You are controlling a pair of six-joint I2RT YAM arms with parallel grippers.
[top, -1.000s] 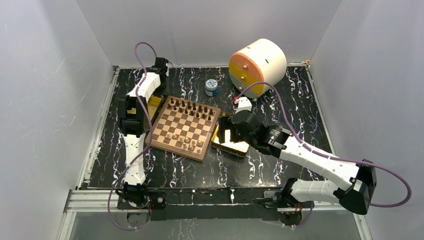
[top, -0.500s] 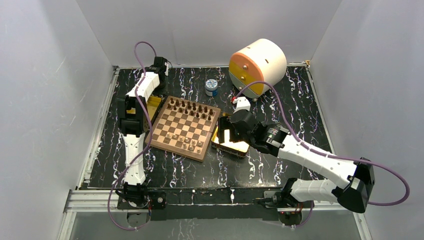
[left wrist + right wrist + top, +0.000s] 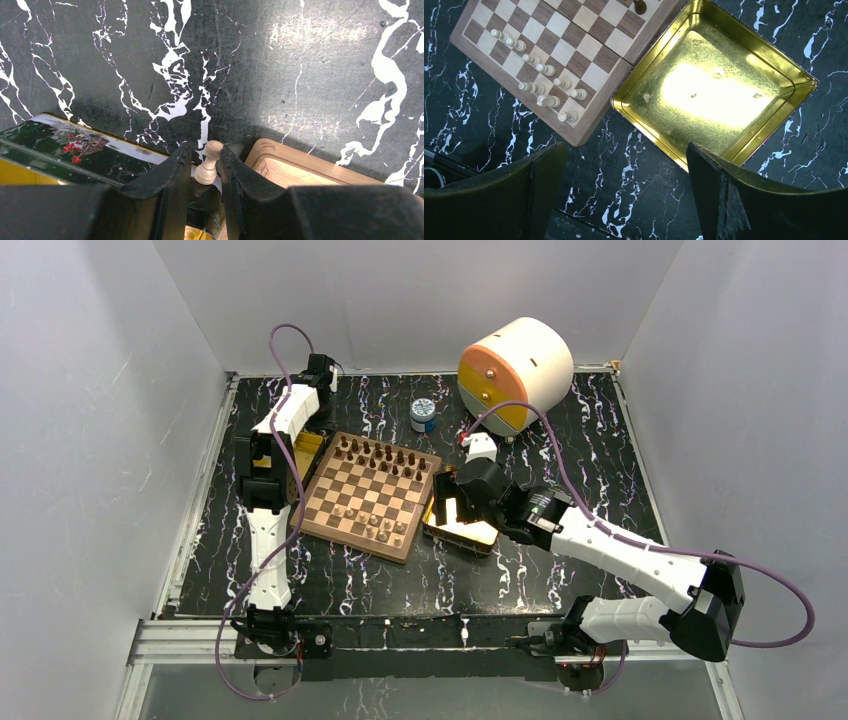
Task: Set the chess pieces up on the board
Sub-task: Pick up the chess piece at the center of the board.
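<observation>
The wooden chessboard (image 3: 368,497) lies mid-table, with dark chessmen (image 3: 380,453) in its far rows and pale chessmen (image 3: 370,521) near its front edge. The pale ones also show in the right wrist view (image 3: 541,85), on the board (image 3: 564,35). My left gripper (image 3: 204,160) is shut on a pale pawn (image 3: 209,162), held over a board corner (image 3: 295,167) and a tin lid (image 3: 65,150). In the top view the left gripper (image 3: 283,462) sits at the board's left edge. My right gripper (image 3: 624,190) is open and empty above the gold tray (image 3: 719,95).
An empty gold tray (image 3: 462,525) lies right of the board. A small blue-and-white jar (image 3: 423,415) and a big white-and-orange drum (image 3: 514,372) stand at the back. A second tin (image 3: 300,450) is by the left arm. White walls close in three sides.
My right arm has shifted slightly left and away over the gold tray. The left arm has not visibly moved.
</observation>
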